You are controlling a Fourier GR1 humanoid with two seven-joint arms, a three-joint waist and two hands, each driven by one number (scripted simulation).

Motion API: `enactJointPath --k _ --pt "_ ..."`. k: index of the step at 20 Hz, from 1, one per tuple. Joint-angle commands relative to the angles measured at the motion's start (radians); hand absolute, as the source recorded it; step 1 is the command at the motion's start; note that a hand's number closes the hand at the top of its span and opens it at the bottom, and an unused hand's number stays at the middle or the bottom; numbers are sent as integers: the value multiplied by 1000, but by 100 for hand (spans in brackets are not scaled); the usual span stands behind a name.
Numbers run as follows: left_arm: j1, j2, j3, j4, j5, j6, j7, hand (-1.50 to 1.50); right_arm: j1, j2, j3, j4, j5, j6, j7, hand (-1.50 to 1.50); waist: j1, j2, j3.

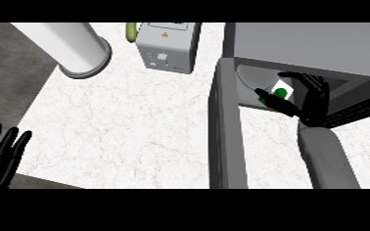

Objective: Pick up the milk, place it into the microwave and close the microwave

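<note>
Status: pick looks done. Right robot hand (309, 103) is curled round the milk (283, 89), a white carton with a green mark, and holds it inside the microwave (303, 44) cavity, over the pale turntable (253, 80). Can't tell if the carton rests on it or sits just above.

Left to do, as I read it: set down, let go, pull the arm clear, swing the door (225, 127) shut. Door stands wide open, edge toward the view, left of the cavity.

Left robot hand (11, 151) rests at the lower-left edge, fingers straight, holding nothing.

Counts: one milk, one microwave, one door, two robot hands. Also on the surface (130, 127): one white cylinder (76, 46), one grey boxy appliance (170, 44), and one green item (130, 32) behind it, mostly hidden.
</note>
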Motion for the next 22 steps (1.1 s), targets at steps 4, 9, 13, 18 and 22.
enactJointPath --k 4,9,13,18,22 --pt "-39 1 -38 17 -20 -6 9 -150 -126 52 10 175 -3 25 211 -150 66 59 3" --pt "-57 -2 -48 20 -51 7 12 -150 -132 76 12 196 -12 47 221 -150 52 48 4" --pt "-69 -3 -64 13 -71 12 21 -150 -160 78 7 229 -1 44 238 -150 40 40 4" --pt "-64 -22 -92 14 -81 19 27 -150 -185 68 -15 278 5 38 247 -150 27 36 4" --pt "-77 -24 -98 21 -99 30 37 -150 -206 48 -18 310 13 66 246 -150 5 34 4"
